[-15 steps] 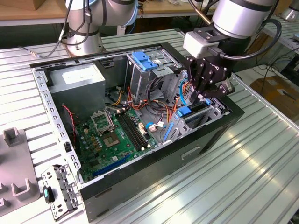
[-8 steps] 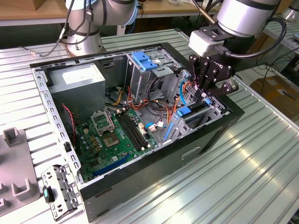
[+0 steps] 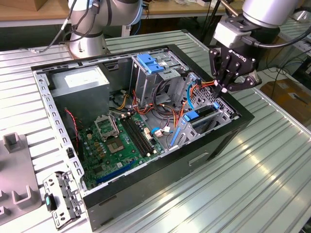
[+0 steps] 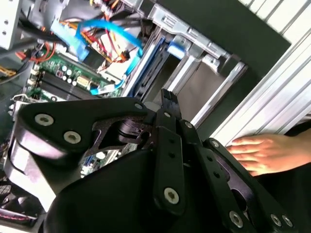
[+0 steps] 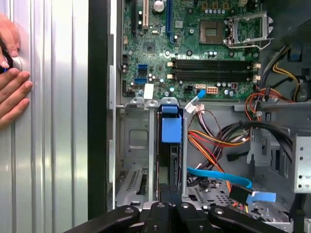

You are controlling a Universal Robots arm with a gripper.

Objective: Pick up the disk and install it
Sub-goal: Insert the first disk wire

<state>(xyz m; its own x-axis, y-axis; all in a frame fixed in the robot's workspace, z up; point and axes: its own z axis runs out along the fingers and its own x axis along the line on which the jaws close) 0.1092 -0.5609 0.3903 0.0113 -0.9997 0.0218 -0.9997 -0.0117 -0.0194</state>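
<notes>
- Overhead, the pincer point(image 3: 225, 89) hung at the upper right of the exterior view, above the right-hand end of the open computer case point(image 3: 214, 145). It touched nothing that I could make out.
- Its fingers were drawn narrow, tips together, with nothing between them. In the first wrist view the dark finger links sat bunched side by side.
- The disk point(image 3: 204, 115) stood on edge in the small metal bay point(image 3: 224, 115) at the right of the case in the exterior view. It was just below the pincer and apart from it. A blue rail ran along its lower side.
- In the first wrist view a blue tab point(image 5: 171, 128) showed between the bay's two metal walls, and the disk's edge lay dark behind it, in line with the fingers.
- The green motherboard point(image 3: 116, 141) lay flat on the case floor, lower centre of the exterior view.
- A grey power-supply box point(image 3: 80, 82) sat in the upper left of the case. A tall cage with a blue top point(image 3: 148, 63) stood at upper centre.
- A blue flat cable point(image 5: 218, 174) and orange-red wires looped between the cage and the bay.
- A person's hand point(image 4: 262, 153) lay flat on the ribbed tabletop point(image 3: 252, 184), just outside the case's black wall.
- A loose grey bracket point(image 3: 60, 199) rested on the tabletop at the lower left of the exterior view, beside the case corner.
</notes>
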